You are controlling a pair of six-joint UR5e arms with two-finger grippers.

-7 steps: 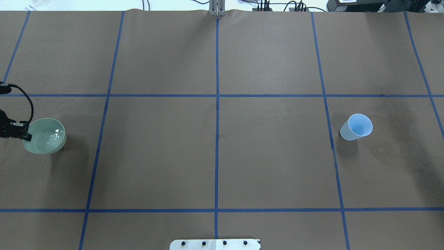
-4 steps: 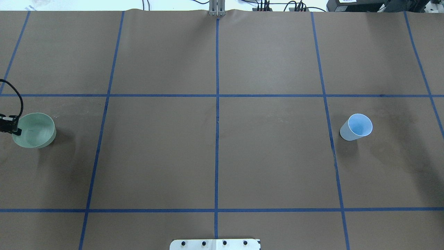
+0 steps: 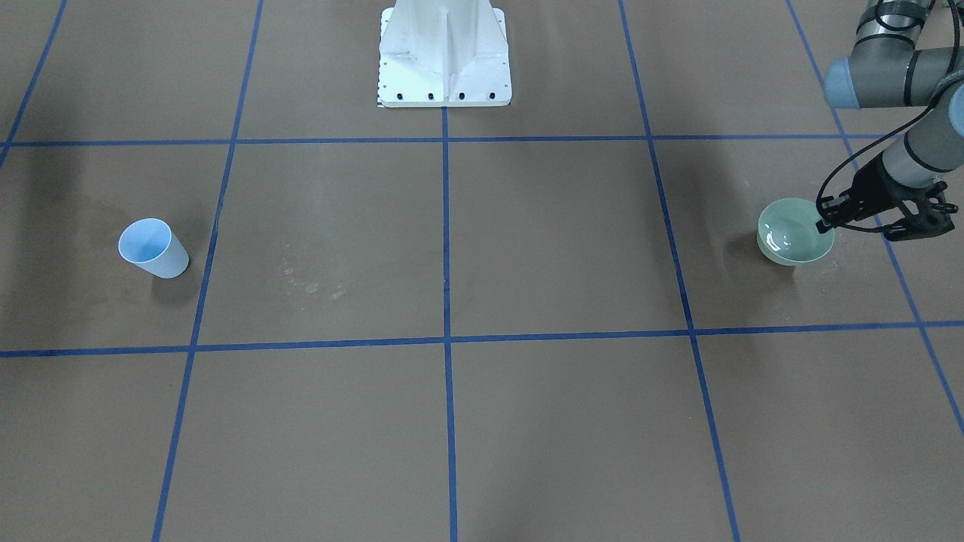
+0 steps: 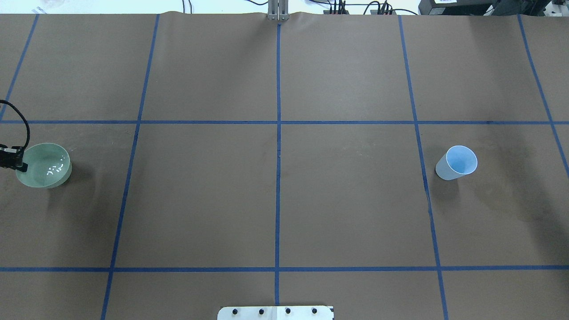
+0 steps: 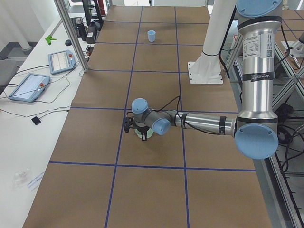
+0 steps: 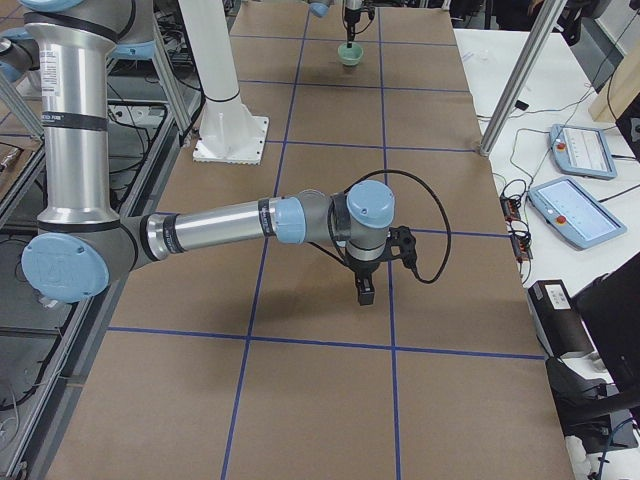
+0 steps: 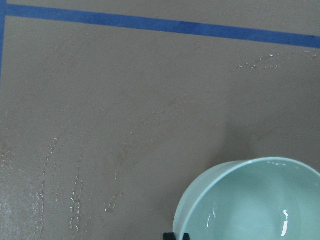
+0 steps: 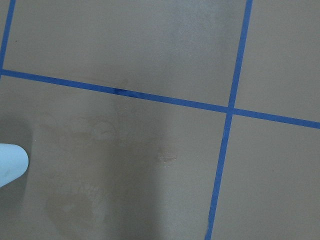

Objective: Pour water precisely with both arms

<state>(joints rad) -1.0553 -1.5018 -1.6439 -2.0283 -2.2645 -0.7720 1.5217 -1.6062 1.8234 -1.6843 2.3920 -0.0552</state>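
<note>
A pale green bowl [image 4: 43, 165] sits at the table's far left, with water showing as white glare [image 4: 54, 169] inside it. My left gripper [image 3: 826, 219] is shut on the bowl's [image 3: 791, 235] outer rim, and the left arm [image 3: 896, 71] reaches in from the side. The left wrist view shows the bowl [image 7: 250, 205] at the bottom right with one fingertip [image 7: 176, 236] on its rim. A light-blue cup [image 4: 458, 162] stands alone on the right half. My right gripper [image 6: 365, 290] points down at the table and shows only in the exterior right view, so I cannot tell its state.
Brown paper with a blue tape grid covers the table. The white pedestal [image 3: 444, 53] stands at the robot's edge. Wet spots mark the paper [image 3: 309, 282] near the middle and beside the bowl [image 7: 75, 200]. Tablets [image 5: 61, 59] lie on the side bench.
The left gripper has carried the bowl a short way towards the table's left edge, then stopped. White glare shows again on the water. The cup has not moved.
</note>
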